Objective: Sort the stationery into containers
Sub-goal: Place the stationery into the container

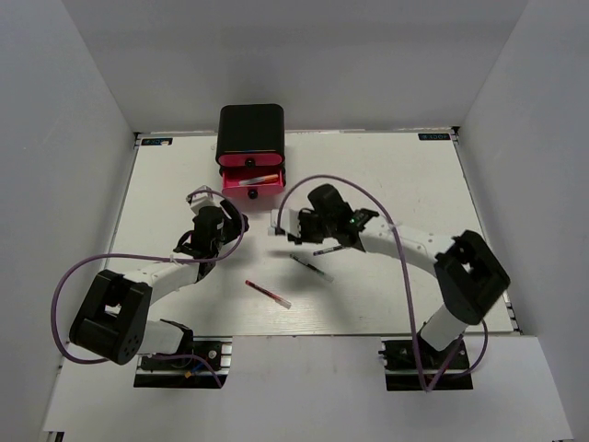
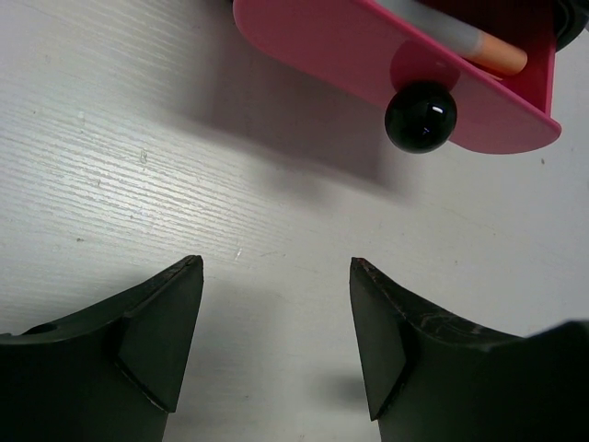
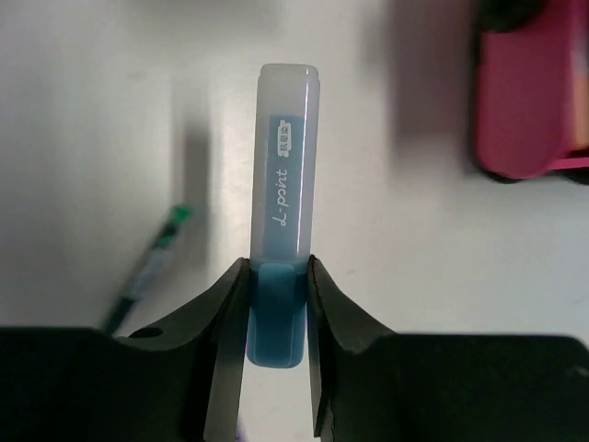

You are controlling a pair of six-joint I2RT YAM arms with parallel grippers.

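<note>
We are clamping our right pincer (image 3: 276, 265) on the light blue marker (image 3: 287, 166). Both fingers (image 3: 225, 313) are pressing on its darker blue end, and the pale capped body is sticking straight out ahead of the fingertips, throwing a soft shadow on the white table (image 3: 92, 110) to the pincer's left. Ahead of this pincer and off to its right, an open pink-red drawer (image 3: 529, 101) is showing only as a blurred corner. To the pincer's left, a thin green pen (image 3: 152, 267) is lying on the table, well apart from the marker.

We are holding our left pincer (image 2: 276, 267) over bare table with its jaws spread apart and nothing between them. Ahead of it and slightly to its right, the drawer front is jutting out with its black knob (image 2: 421, 117), and an orange-tipped marker (image 2: 492, 52) is lying inside the drawer.

From overhead, the black cabinet (image 1: 250, 129) is standing beyond both pincers. Behind the pincers, nearer our bases, a thin red pen (image 1: 267, 294) and a thin dark pen (image 1: 313, 268) are lying on the table, apart from each other.
</note>
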